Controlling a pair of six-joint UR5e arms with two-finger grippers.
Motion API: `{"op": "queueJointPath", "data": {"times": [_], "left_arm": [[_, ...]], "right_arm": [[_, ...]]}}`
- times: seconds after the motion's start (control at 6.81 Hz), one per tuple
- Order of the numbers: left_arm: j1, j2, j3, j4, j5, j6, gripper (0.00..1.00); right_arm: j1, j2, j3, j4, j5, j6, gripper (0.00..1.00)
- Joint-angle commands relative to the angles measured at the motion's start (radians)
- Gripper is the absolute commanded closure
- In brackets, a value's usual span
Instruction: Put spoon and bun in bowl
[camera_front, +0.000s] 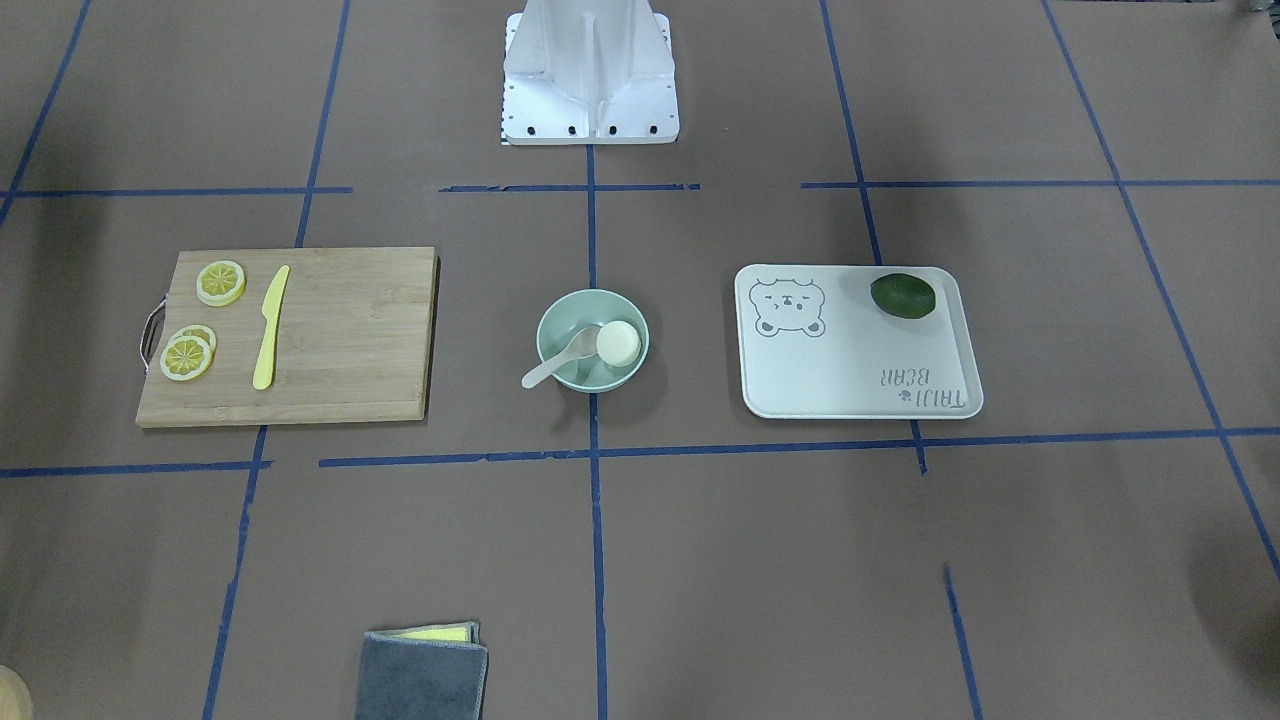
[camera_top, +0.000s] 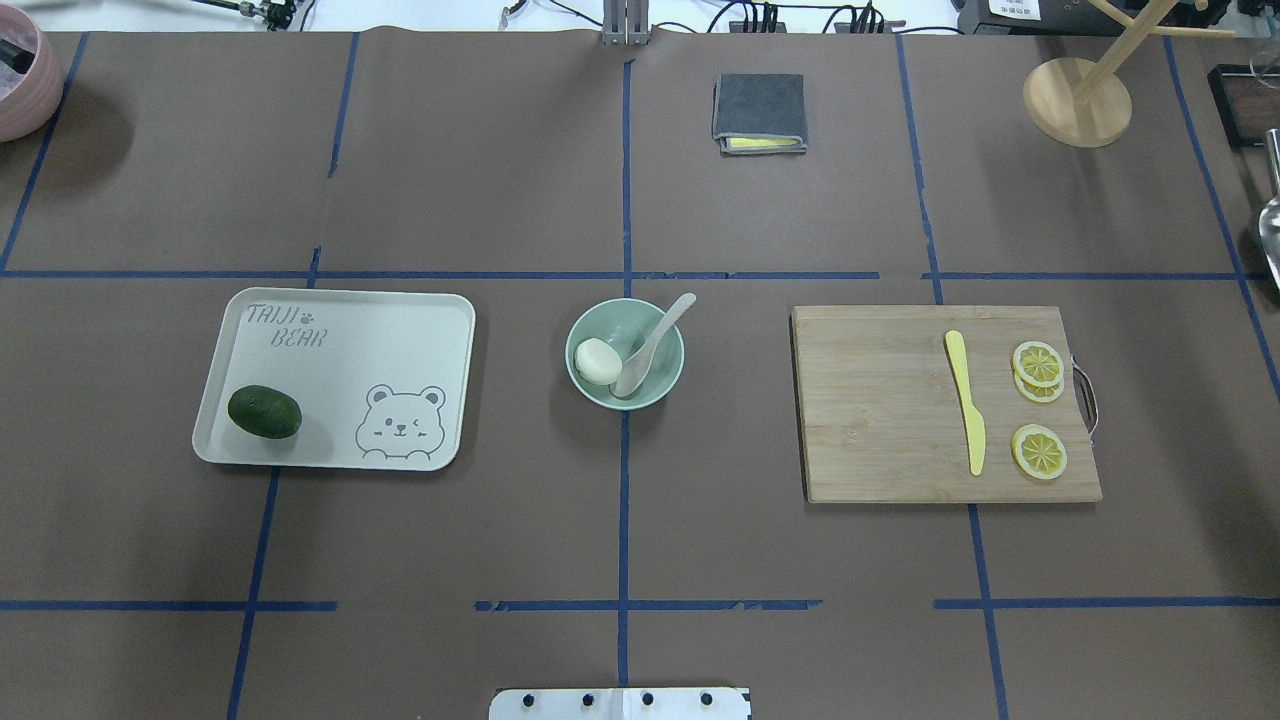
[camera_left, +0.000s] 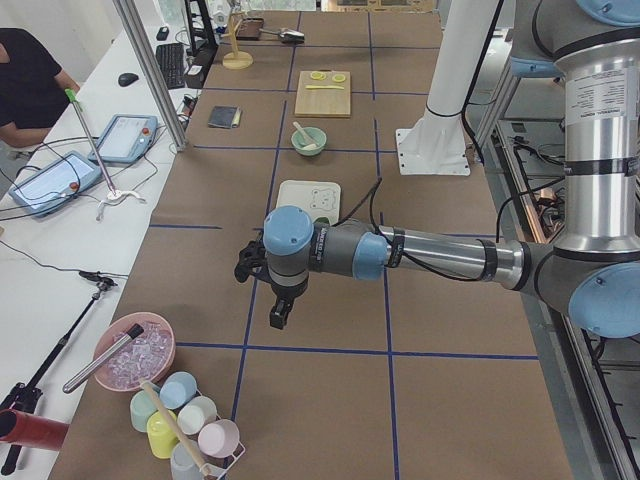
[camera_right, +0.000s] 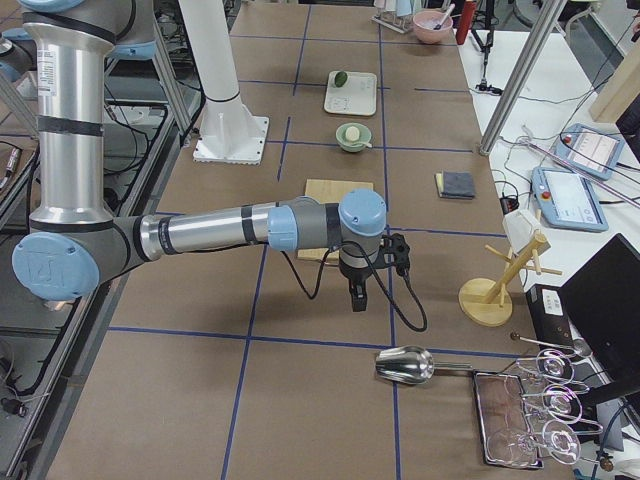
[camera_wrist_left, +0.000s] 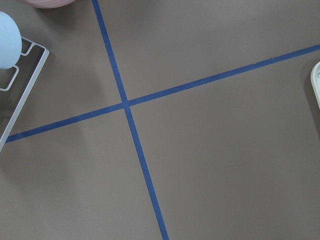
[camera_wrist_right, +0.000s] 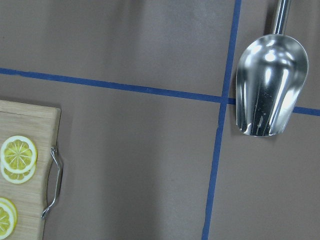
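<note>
Small round white steamed bun (camera_top: 594, 361) and off-white plastic soup spoon (camera_top: 650, 345) sit in the round mint-green bowl (camera_top: 608, 318) mid-counter, so it looks done; left gripper (camera_left: 277, 318) and right gripper (camera_right: 356, 298) hang near opposite counter ends, whether open or closed I cannot tell, and are best not brought near the bowl.

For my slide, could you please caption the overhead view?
Bun and spoon sit in the green bowl, between a tray and a cutting board.
</note>
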Motion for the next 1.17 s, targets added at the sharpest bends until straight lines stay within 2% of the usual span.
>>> {"op": "queueJointPath", "data": {"times": [0.0, 0.15, 1.03], "left_arm": [[0.004, 0.022, -0.006, -0.046, -0.009, 0.009, 0.00], [0.001, 0.026, -0.007, -0.099, -0.009, 0.007, 0.00], [0.002, 0.026, 0.048, -0.105, 0.002, -0.006, 0.00]], "right_arm": [[-0.016, 0.000, 0.001, 0.003, 0.004, 0.042, 0.00], [-0.017, 0.000, 0.001, 0.006, 0.005, 0.043, 0.00], [-0.019, 0.001, 0.001, 0.008, 0.005, 0.045, 0.00]]}}
